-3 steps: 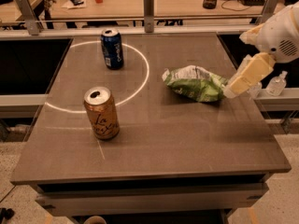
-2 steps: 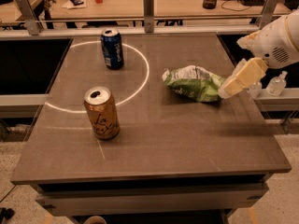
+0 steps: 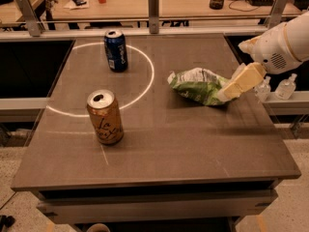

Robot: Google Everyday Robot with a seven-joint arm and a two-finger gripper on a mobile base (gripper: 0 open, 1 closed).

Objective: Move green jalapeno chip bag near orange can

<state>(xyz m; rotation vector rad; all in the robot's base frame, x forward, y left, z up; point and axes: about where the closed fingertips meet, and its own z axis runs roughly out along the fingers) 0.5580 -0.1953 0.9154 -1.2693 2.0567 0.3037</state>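
Note:
The green jalapeno chip bag, crumpled green and white foil, lies on the right half of the table. The orange can, orange-gold with dark cursive lettering and an open silver top, stands upright at the front left, well apart from the bag. My gripper, cream-coloured on a white arm, reaches in from the right and sits at the bag's right end, overlapping its edge.
A dark blue can stands at the back left, inside a white circle painted on the grey table. A metal rail with posts runs behind the table. Small clear bottles stand beyond the right edge.
My gripper has moved left and slightly down, closing the gap to the bag's right end. The bag and both cans have not moved.

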